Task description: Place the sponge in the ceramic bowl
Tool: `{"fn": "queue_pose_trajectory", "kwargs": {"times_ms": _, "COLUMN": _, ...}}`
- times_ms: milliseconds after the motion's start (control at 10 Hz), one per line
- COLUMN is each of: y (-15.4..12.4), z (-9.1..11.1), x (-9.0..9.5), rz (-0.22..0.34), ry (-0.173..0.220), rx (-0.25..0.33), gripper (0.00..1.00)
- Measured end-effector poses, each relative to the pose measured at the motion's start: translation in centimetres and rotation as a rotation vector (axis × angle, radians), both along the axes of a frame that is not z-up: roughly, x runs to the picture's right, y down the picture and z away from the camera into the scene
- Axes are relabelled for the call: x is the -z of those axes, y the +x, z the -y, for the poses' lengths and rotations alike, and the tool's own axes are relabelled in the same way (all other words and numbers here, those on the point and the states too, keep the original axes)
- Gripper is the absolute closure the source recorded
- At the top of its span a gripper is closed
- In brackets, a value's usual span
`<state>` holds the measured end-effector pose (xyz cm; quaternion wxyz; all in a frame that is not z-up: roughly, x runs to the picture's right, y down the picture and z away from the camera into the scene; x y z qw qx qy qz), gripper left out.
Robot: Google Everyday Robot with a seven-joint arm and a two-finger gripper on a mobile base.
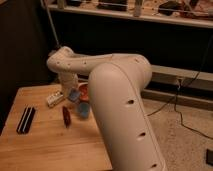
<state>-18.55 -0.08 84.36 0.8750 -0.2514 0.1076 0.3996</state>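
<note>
My gripper hangs from the white arm above the back of the wooden table. It is shut on the sponge, a small blue-grey pad held tilted well above the table. The ceramic bowl, reddish-brown and glossy, sits right beside the sponge on its right, and the arm hides most of it. The sponge is at the bowl's left rim, not inside it.
A small blue cup stands just in front of the bowl. A slim dark-red object lies left of the cup. A white block lies near the gripper, and a black flat object sits at the table's left. The big white arm covers the table's right side.
</note>
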Motion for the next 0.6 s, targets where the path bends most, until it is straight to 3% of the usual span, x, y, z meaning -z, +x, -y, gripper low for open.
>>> {"fn": "queue_pose_trajectory", "kwargs": {"times_ms": 400, "y": 3.0, "z": 0.9, "x": -0.9, "rz": -0.057, "ry": -0.017, "rx": -0.013, "gripper": 0.82}}
{"fn": "queue_pose_trajectory", "kwargs": {"times_ms": 600, "y": 4.6, "z": 1.1, "x": -1.4, "rz": -0.098, "ry": -0.034, "rx": 0.001, "gripper": 0.64}}
